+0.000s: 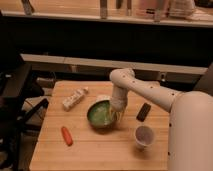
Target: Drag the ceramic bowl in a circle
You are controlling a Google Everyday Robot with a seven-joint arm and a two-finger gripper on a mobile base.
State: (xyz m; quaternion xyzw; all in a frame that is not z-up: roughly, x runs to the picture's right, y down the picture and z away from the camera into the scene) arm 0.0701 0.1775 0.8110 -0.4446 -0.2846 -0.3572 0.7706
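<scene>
The ceramic bowl (102,114), round, shallow and glossy green with a dark rim, sits near the middle of the wooden table (90,150). My white arm reaches in from the right and bends down over the bowl's right side. The gripper (118,115) points down at the bowl's right rim, its tips at or just inside the rim. A small white cup (144,135) stands to the bowl's lower right.
An orange carrot-like item (66,135) lies at the front left. A pale wrapped packet (75,98) lies at the back left. A small dark block (143,111) rests right of the bowl. A dark chair or cart (15,100) stands left of the table.
</scene>
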